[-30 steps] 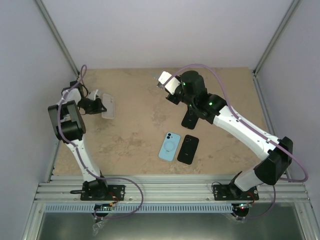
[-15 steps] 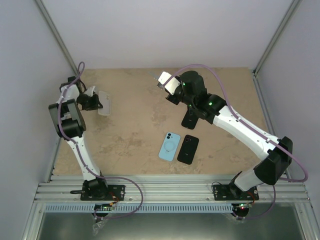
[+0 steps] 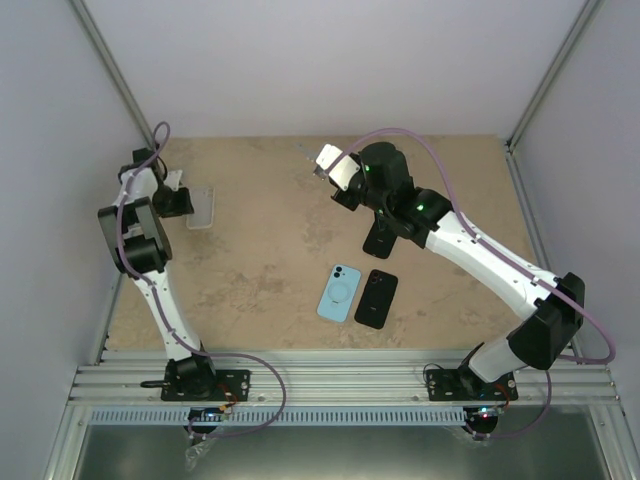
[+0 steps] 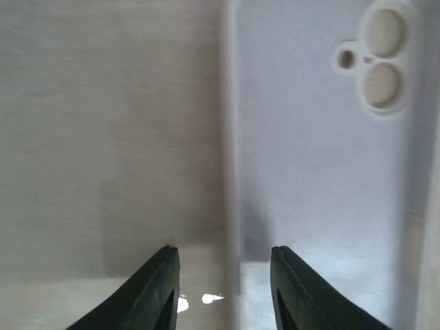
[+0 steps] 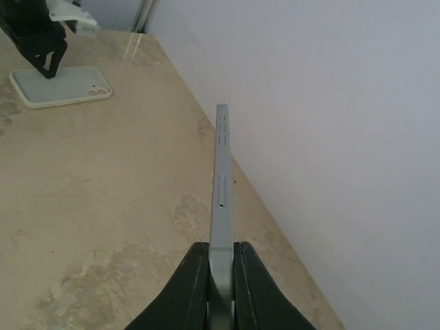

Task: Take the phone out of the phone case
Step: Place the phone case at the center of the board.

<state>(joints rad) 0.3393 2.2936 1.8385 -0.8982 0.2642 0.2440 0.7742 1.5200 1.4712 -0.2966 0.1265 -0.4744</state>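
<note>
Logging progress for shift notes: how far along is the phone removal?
Done: the phone is out, clamped edge-on in the right end effector above the table; the empty case lies flat at far left. In hand: the left end effector stands open at the case's edge. Left: perhaps setting the phone down.

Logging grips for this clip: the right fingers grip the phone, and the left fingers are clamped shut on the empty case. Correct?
Not quite. The left fingers stand apart, not clamped; the empty case lies loose on the table, as the left wrist view shows. The right fingers do grip the phone.
</note>
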